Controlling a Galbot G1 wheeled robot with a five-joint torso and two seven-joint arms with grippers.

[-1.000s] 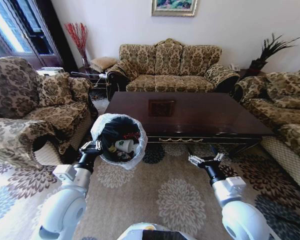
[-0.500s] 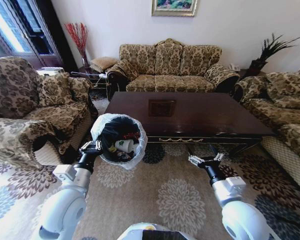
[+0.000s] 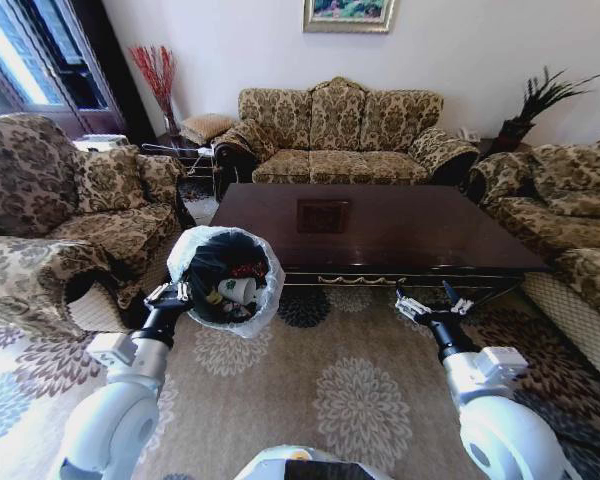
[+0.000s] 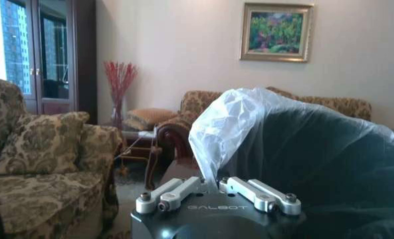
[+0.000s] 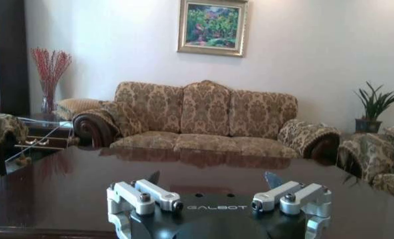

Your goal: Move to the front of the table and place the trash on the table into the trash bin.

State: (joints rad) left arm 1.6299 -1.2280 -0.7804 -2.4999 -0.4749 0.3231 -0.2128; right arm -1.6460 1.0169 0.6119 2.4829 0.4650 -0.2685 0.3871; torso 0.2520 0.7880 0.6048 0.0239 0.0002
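The trash bin (image 3: 223, 278), black with a white bag liner, hangs just off the table's (image 3: 380, 225) front left corner. My left gripper (image 3: 170, 295) is shut on its rim. In the left wrist view the liner (image 4: 230, 124) runs down between the closed fingers (image 4: 177, 191). Trash lies inside the bin: a white paper cup (image 3: 242, 290) and a red wrapper (image 3: 248, 268). My right gripper (image 3: 430, 303) hangs open before the table's front edge, right of centre, holding nothing. The right wrist view has that gripper (image 5: 212, 181) level with the glossy tabletop (image 5: 70, 189).
Patterned sofas stand on three sides: one behind the table (image 3: 340, 135), an armchair at left (image 3: 70, 215), another sofa at right (image 3: 570, 210). A side table with red twigs (image 3: 158, 75) is at the back left. Flowered carpet (image 3: 350, 390) lies open in front.
My left arm has swung the bin a little to the left. My right gripper has moved right and up, closer to the table's front edge. The room itself has not shifted.
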